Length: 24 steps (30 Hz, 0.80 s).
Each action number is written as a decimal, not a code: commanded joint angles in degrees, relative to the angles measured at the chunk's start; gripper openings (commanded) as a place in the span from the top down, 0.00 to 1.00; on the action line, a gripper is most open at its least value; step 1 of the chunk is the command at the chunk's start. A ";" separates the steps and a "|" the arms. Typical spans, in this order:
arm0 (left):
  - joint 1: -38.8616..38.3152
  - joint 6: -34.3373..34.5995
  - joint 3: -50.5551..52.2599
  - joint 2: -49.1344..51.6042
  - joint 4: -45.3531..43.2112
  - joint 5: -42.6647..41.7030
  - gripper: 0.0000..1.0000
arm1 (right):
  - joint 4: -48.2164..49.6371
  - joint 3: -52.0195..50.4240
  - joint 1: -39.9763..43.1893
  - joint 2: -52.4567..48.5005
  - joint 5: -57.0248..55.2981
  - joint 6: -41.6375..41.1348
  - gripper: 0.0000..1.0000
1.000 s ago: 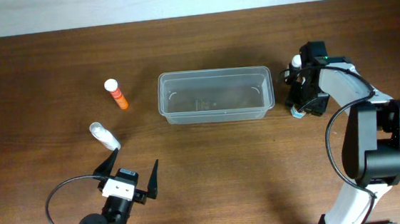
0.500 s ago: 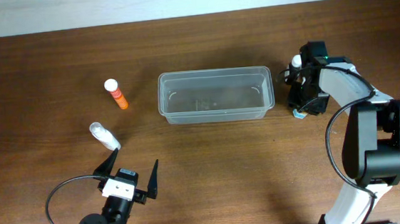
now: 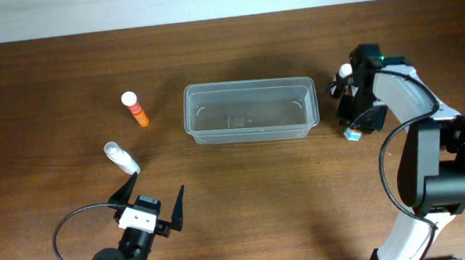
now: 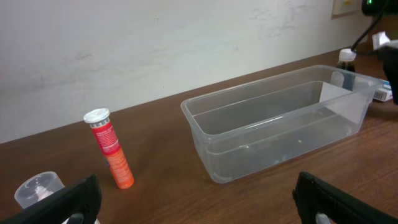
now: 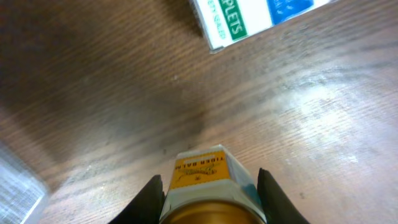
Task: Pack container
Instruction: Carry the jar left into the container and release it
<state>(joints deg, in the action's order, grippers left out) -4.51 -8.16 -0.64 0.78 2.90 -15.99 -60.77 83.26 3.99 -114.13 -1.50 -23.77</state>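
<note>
The container [image 3: 250, 110] sits mid-table with its top wide open, so there's plenty of room to drop in from above. On its left, an orange tube [image 3: 135, 109] and a clear bottle [image 3: 122, 158] lie well away from the wall. The right end is the cramped bit. The right gripper [image 5: 210, 194] hugs a small jar [image 5: 200, 167], with a box [image 5: 255, 18] and a white-capped bottle [image 3: 343, 71] close by.

Left fingers [image 4: 68, 200] wide apart, right fingers [image 5: 151, 196] tight on jar [image 5: 208, 186].
</note>
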 commanded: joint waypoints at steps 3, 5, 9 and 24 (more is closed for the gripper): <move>-0.33 -0.72 0.13 -0.48 0.42 0.39 0.00 | -7.41 8.83 0.20 1.05 -0.48 -0.02 0.71; -0.33 -0.72 0.11 -0.48 0.42 0.39 0.01 | -10.80 12.00 0.15 1.84 -0.44 -0.02 0.70; -0.33 -0.72 0.13 -0.48 0.42 0.39 0.01 | -16.61 17.97 0.15 3.76 3.65 1.70 0.70; -0.33 -0.72 0.11 -0.48 0.42 0.39 0.01 | -15.28 24.65 -15.91 7.61 9.90 3.48 0.65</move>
<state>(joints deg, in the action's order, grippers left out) -4.51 -8.16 -0.64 0.78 2.90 -15.99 -77.52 107.04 -7.40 -107.35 10.66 -20.51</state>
